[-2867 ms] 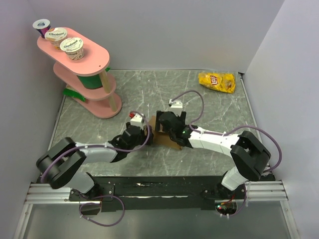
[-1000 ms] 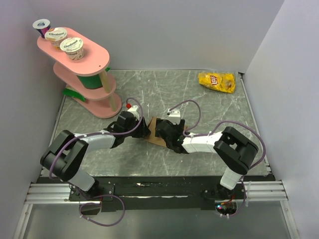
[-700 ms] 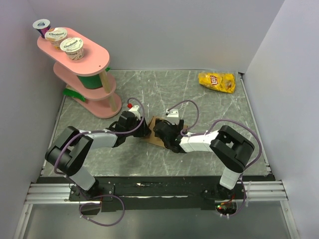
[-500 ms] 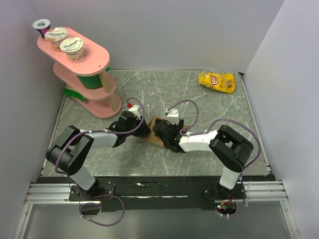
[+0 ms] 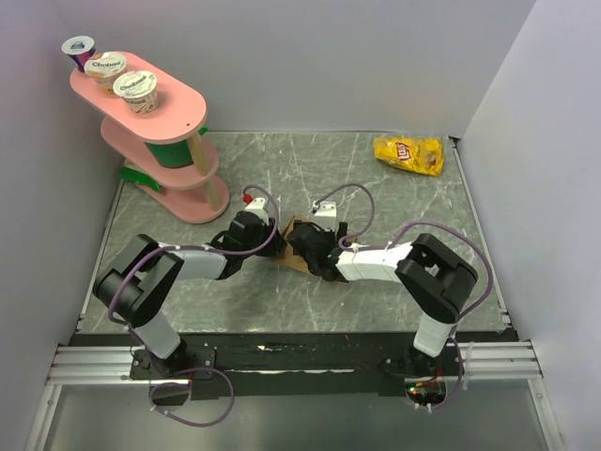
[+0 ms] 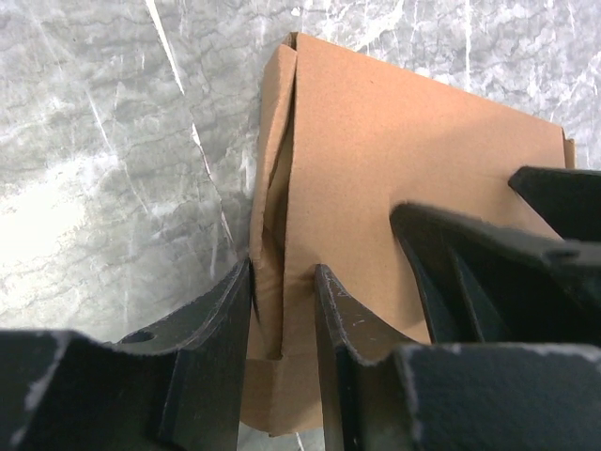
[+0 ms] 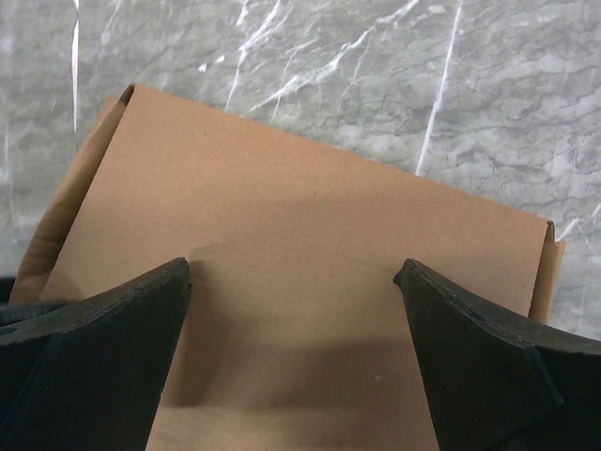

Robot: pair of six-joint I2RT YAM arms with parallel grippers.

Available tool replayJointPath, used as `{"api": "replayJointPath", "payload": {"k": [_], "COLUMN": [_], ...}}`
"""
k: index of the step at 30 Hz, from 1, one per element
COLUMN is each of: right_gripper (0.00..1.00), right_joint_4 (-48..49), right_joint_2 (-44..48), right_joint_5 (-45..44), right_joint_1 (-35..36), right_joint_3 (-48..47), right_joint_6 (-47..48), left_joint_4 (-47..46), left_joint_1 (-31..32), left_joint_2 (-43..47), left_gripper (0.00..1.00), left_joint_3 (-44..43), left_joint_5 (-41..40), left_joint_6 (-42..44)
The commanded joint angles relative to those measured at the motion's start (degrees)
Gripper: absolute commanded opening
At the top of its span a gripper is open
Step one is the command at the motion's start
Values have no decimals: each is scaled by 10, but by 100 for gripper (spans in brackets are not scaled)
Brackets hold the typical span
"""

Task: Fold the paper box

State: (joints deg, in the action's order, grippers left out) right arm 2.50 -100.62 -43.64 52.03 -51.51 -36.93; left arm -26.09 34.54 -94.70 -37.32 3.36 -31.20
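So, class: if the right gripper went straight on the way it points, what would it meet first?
The paper box: the right gripper points at its flat brown panel, jaws wide open. The gap left is unclear.

Yellow chip bag [image 5: 408,155] shows the Lay's logo; two yogurt cups [image 5: 134,86] on the pink shelf [image 5: 180,105] read Chobani.
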Motion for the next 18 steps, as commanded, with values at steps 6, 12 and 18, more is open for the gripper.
{"api": "replayJointPath", "payload": {"k": [6,12,18], "right_gripper": [100,99,100], "right_joint_4": [-180,-143,-27], "right_joint_2": [172,291,359], "right_joint_5": [146,287,379], "right_joint_1": [-33,-45,-40], "right_joint_3": [26,110,160], "right_joint_6": [50,181,419], "left_joint_4": [96,80,75], "left_joint_1": [16,16,15], "left_joint_2": [-15,-6,-2], "left_gripper": [20,20,20], "left_joint_3": [5,14,4], "left_joint_5": [-49,-29,-3], "left_joint_6": [2,8,32]}}
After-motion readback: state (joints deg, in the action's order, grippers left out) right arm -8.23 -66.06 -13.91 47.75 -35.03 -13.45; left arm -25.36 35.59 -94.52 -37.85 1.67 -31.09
